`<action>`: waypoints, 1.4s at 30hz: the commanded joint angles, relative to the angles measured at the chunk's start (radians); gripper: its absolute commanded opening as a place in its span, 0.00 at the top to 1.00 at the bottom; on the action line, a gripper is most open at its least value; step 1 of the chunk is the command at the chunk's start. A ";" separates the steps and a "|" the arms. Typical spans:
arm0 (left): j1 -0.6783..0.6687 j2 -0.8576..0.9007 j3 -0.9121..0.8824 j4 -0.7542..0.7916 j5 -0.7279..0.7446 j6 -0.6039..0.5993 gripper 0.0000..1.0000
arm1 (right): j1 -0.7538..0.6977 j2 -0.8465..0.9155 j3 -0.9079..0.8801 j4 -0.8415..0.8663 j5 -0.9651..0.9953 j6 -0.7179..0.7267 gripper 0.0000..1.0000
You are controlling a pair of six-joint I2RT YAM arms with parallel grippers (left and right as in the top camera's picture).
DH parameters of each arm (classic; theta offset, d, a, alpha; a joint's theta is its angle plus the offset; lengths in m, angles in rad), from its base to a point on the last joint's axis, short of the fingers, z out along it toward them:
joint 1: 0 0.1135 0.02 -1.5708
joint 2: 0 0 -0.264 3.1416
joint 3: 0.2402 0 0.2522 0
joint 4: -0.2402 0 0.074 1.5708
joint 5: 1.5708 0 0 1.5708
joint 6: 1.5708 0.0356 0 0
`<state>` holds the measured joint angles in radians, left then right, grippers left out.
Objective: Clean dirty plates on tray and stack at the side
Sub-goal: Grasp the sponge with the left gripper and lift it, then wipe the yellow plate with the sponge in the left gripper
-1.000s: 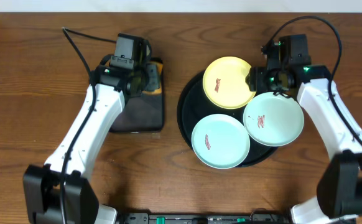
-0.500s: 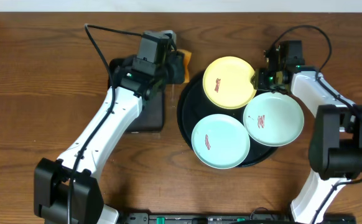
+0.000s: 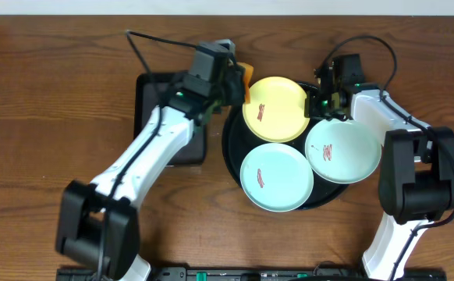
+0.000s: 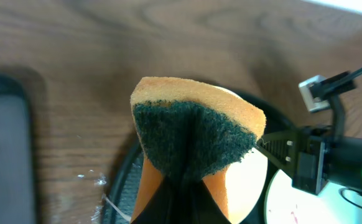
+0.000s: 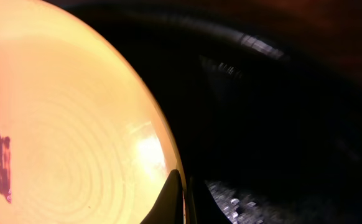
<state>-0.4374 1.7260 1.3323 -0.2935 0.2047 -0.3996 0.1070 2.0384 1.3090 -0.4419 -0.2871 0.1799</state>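
Entry: yellow plate (image 3: 275, 109), round, no long axis to reckon with; resting on the far part of the round black tray (image 3: 228, 148), toward the far edge of the bench, red smear (image 3: 263, 110) on its left half. Two mint plates, near one (image 3: 276, 178) and right one (image 3: 342, 150), just beside it on the same tray, each smeared, not yet cleaned. Left gripper (image 3: 228, 80): clamped on a folded sponge (image 4: 196, 134), orange sponge face outward, poised just off the plate's far-left rim, above the tray's edge. Right gripper (image 5: 180, 196): fingertips drawn almost together at the plate's right rim, apparently pinching it as a steadying hold. Governing relation: smear a short way rightward and nearward from the sponge, hence nearer the left arm; wiping stroke likely inward from that rim, against the right-hand hold.
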 commanded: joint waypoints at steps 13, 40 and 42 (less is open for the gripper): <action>-0.142 0.331 0.015 0.248 0.110 -0.263 0.92 | 0.041 0.008 0.011 -0.079 0.082 -0.028 0.99; -0.147 0.397 0.022 0.122 -0.101 -0.117 0.93 | 0.041 0.008 0.011 -0.127 0.126 -0.031 0.99; -0.160 0.409 0.022 0.187 -0.008 -0.198 0.92 | 0.041 0.008 0.011 -0.127 0.126 -0.032 0.99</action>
<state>-0.5858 2.0953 1.3655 -0.1707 -0.0135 -0.4278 0.1398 2.0369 1.3277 -0.5568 -0.2230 0.1711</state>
